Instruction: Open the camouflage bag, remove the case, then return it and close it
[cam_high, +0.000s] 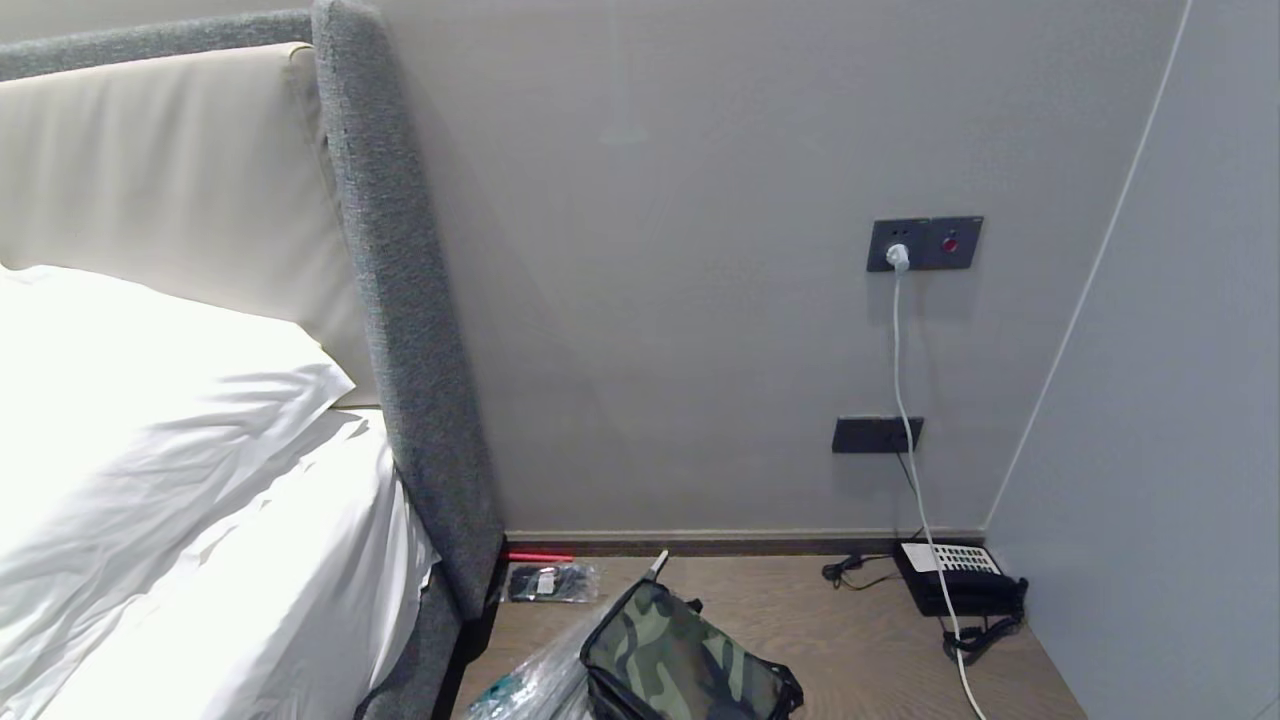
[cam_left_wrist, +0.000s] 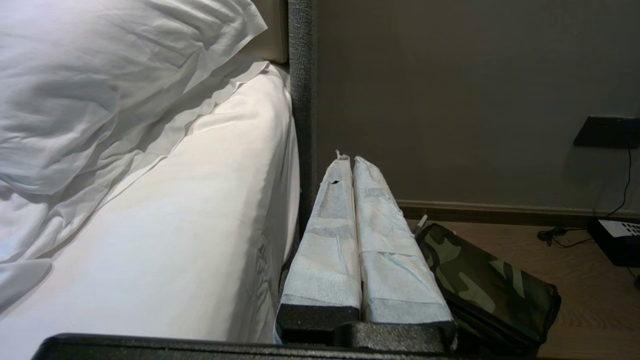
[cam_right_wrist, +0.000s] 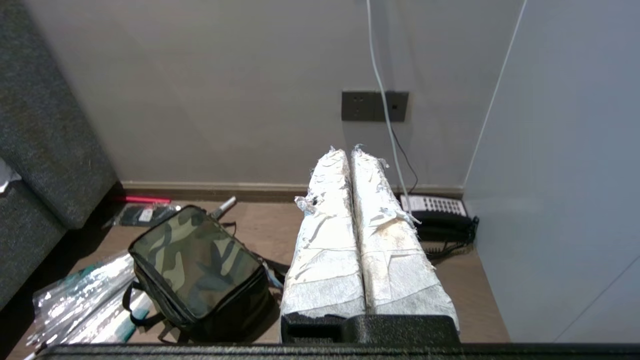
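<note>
Zipped camouflage bag on nightstand, both grippers' jaws closed

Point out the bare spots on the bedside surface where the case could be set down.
Widest free patch: bare wood between the green camouflage bag and the black desk telephone. A narrower strip runs along the baseboard behind the bag. Crowded: toward the grey upholstered headboard, where the clear plastic-wrapped umbrella and a small black packet lie.
</note>
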